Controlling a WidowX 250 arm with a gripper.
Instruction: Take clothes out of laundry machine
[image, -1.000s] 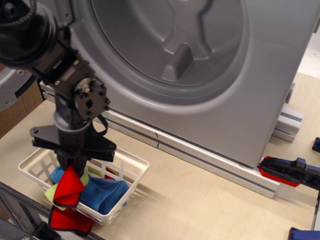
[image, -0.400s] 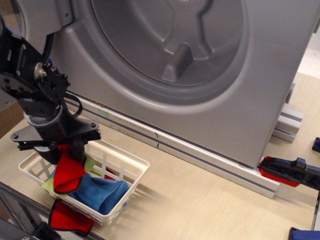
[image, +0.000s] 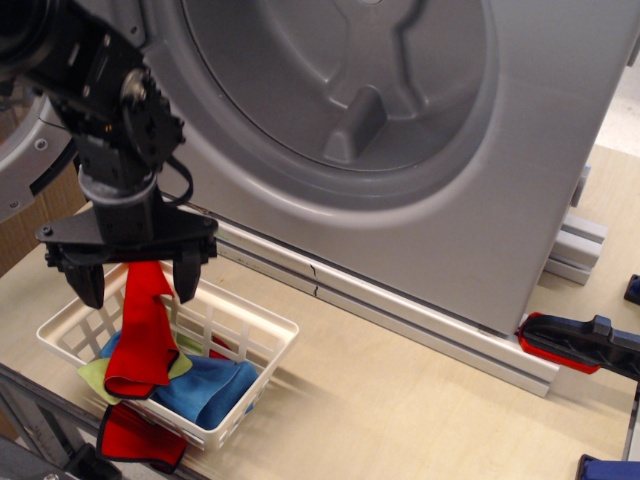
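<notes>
Over the white lattice basket (image: 255, 330) at lower left, the gripper (image: 137, 285) hangs pointing down with its 2 fingers (image: 186, 282) spread wide, and a red cloth (image: 143, 335) trails from between them. Jaws look well apart, wider than the cloth, so it reads as a release rather than a pinch; whether the cloth's top edge is snagged on the palm or already falling free, cannot tell from this angle. The cloth hangs long and limp, its lower fold touching the pile in the basket, which makes sense for a drop: low enough that it lands inside, not on the rim. Basket already holds a blue cloth (image: 210, 385) and a pale yellow-green cloth (image: 95, 377) under it; another red cloth (image: 138, 438) droops over the near basket wall, half outside. The laundry machine (image: 520, 200) sits just behind, drum mouth (image: 340, 90) open to the camera, paddle ridge visible, no cloth seen in the part of the drum that shows; upper drum is cropped out. Basket is parked right below the machine front, short transfer path. Judgement: unloading is near done, pending a check of the hidden drum area. Risk: the draped red one could slide off the basket.
</notes>
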